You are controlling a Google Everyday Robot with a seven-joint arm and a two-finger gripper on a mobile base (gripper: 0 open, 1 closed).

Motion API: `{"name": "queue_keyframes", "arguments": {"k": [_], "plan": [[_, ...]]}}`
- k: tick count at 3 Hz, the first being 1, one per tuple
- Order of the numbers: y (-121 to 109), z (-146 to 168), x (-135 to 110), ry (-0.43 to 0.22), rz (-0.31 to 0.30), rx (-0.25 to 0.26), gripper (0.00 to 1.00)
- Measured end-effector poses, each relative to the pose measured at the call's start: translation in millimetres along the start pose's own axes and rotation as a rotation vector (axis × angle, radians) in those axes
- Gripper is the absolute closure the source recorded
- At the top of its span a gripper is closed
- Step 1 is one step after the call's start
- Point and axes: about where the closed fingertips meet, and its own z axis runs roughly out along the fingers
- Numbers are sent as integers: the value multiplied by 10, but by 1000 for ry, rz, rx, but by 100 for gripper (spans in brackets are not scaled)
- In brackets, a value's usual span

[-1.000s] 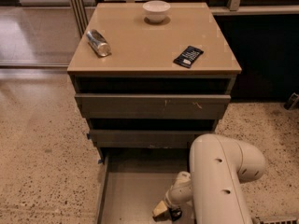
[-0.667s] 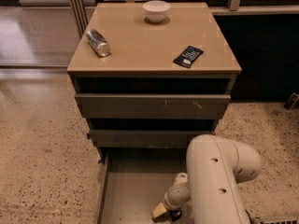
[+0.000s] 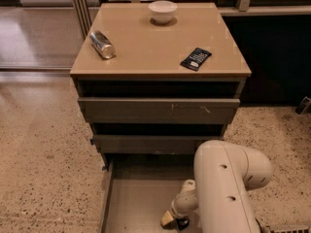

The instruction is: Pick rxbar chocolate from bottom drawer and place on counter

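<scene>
The bottom drawer (image 3: 131, 203) is pulled open below the two shut drawers, and its flat grey floor shows. My gripper (image 3: 174, 220) is low inside it, near the floor at the front right, at the end of my white arm (image 3: 228, 188). A small dark object (image 3: 183, 223) lies right at the gripper's tip; I cannot tell whether it is the rxbar chocolate or whether it is held. My arm hides the right part of the drawer. The tan counter (image 3: 146, 47) is the cabinet's top.
On the counter a white bowl (image 3: 163, 10) stands at the back, a silver can (image 3: 102, 44) lies at the left, and a wider black packet with a white label (image 3: 196, 58) lies at the right. Speckled floor surrounds the cabinet; a dark wall stands to the right.
My arm has shifted slightly to the left and the gripper sits a touch lower in the drawer. Nothing on the counter has moved.
</scene>
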Motion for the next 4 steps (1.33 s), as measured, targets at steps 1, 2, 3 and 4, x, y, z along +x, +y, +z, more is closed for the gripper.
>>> {"name": "queue_keyframes", "arguments": {"k": [1,2,3,4], "plan": [[0,0,0,0,0,0,42],[0,0,0,0,0,0,65],[0,0,0,0,0,0,88],[0,0,0,0,0,0,100]]}}
